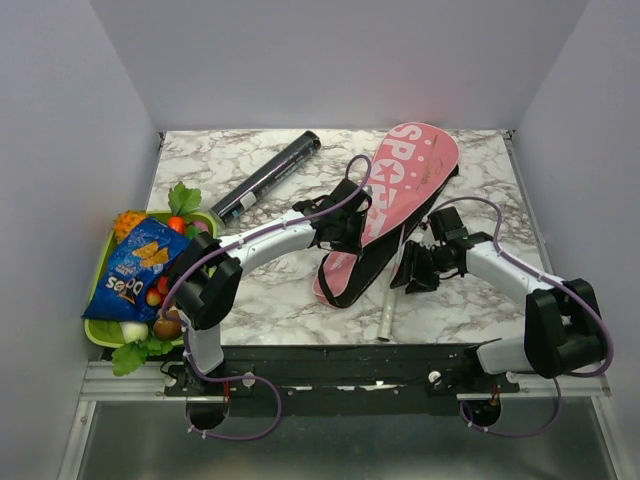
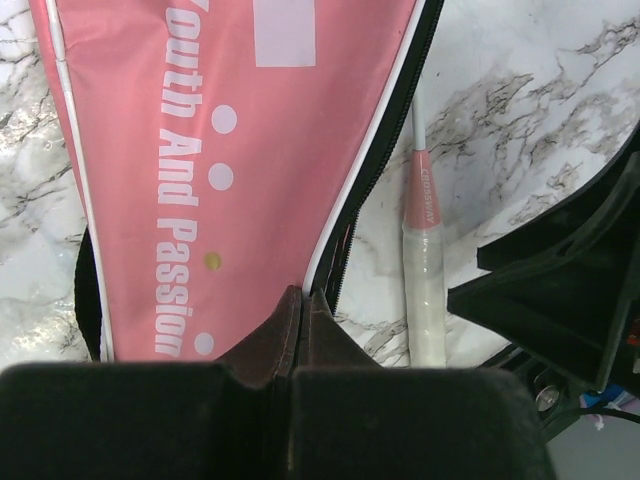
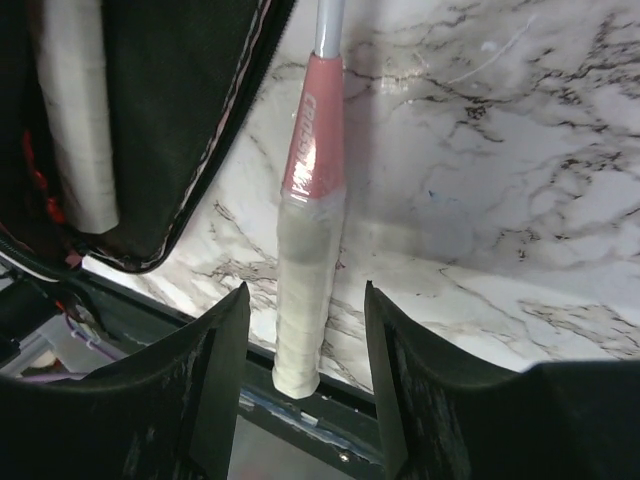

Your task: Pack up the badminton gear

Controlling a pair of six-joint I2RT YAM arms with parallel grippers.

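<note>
The pink bag (image 1: 405, 185) lettered "SPORT" lies slanted at the table's middle right, its near end gaping to show a black inside. My left gripper (image 1: 345, 230) is shut on the edge of its pink flap (image 2: 230, 150). One racket's white handle (image 3: 75, 130) lies inside the bag. A second racket's white handle (image 3: 305, 290) and pink collar lie on the marble beside the bag, the butt just short of the front edge (image 1: 385, 320). My right gripper (image 3: 305, 292) stands open astride that handle, fingers (image 3: 235, 330) clear of it. The black tube (image 1: 265, 178) lies at the back left.
A green tray (image 1: 95, 330) of toy fruit sits at the left edge under a blue snack packet (image 1: 135, 265). Grey walls close in the table on three sides. The table's front rail (image 1: 340, 355) runs just below the racket butt.
</note>
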